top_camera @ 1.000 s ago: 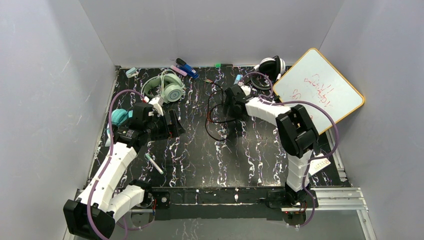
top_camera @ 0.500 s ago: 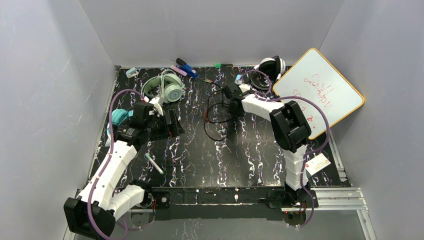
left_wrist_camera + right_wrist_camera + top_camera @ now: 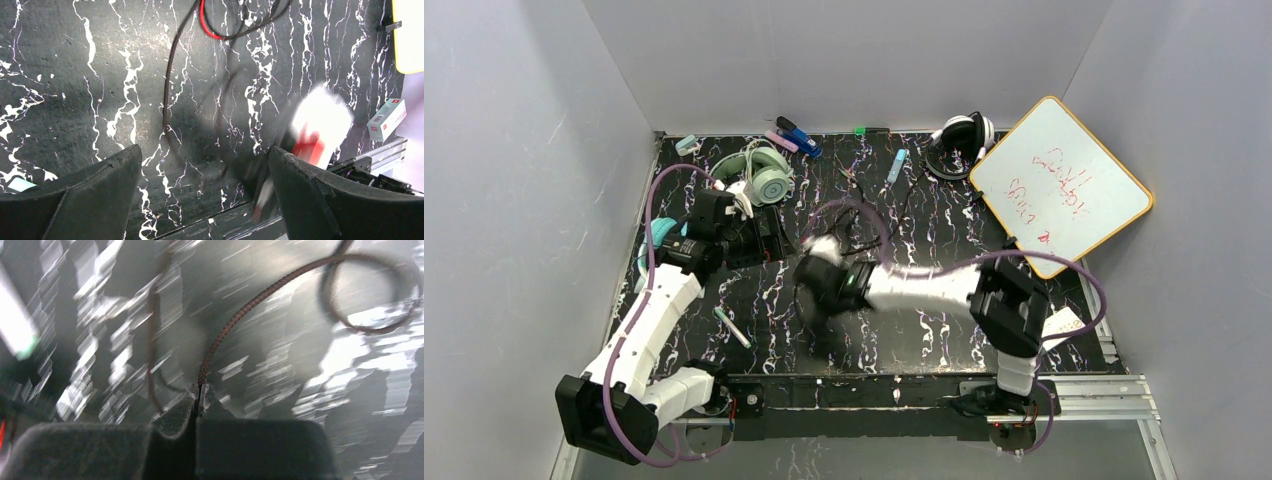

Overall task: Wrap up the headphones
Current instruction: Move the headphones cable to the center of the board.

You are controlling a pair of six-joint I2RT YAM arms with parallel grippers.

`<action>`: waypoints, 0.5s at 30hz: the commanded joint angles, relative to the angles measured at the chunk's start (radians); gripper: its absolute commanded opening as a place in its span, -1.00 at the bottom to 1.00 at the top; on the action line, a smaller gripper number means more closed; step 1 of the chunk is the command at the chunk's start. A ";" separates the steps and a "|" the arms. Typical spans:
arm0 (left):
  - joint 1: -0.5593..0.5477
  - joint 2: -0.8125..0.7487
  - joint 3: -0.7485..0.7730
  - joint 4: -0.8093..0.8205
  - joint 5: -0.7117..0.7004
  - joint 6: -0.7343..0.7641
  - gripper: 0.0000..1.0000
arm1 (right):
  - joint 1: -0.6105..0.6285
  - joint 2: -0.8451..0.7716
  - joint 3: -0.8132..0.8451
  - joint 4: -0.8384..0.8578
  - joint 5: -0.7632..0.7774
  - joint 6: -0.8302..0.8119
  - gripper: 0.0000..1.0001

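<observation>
The black-and-white headphones (image 3: pixel 964 134) lie at the far right, and their thin cable (image 3: pixel 240 310) trails across the mat. My right gripper (image 3: pixel 200 386) is shut on that cable, which leaves the fingertips as a braided line. Seen from above, this gripper (image 3: pixel 812 272) is a blur at mid-table. The mint-green headphones (image 3: pixel 760 176) lie at the far left. The teal headphones (image 3: pixel 660 232) are partly hidden by my left arm. My left gripper (image 3: pixel 767 236) is open with nothing between its fingers. In its own view, the left gripper (image 3: pixel 204 152) hangs above bare mat, with cable (image 3: pixel 170 75) ahead of it.
A whiteboard (image 3: pixel 1060 184) leans at the far right. Markers and clips (image 3: pixel 796 137) lie along the back edge, and a light-blue marker (image 3: pixel 896 164) sits near the middle back. A pen (image 3: pixel 732 327) lies near the left front, a small box (image 3: pixel 1064 325) at the right edge.
My right gripper has shut on the cable and swung fast from the far middle toward the near left, dragging the cable. The left gripper shifted slightly farther back and stayed open.
</observation>
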 commanded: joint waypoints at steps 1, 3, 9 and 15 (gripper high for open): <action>0.001 -0.050 -0.025 -0.026 0.012 0.021 0.91 | 0.308 -0.048 0.026 0.025 -0.032 -0.041 -0.97; 0.001 -0.058 -0.053 -0.034 0.029 0.038 0.92 | 0.374 -0.049 0.054 0.022 -0.017 -0.037 -0.97; -0.004 -0.067 -0.120 -0.029 0.078 0.049 0.97 | 0.391 -0.171 -0.014 0.078 0.033 -0.028 -0.68; -0.056 -0.043 -0.163 0.041 0.063 0.044 0.97 | 0.248 -0.302 -0.049 -0.082 0.116 0.028 -0.01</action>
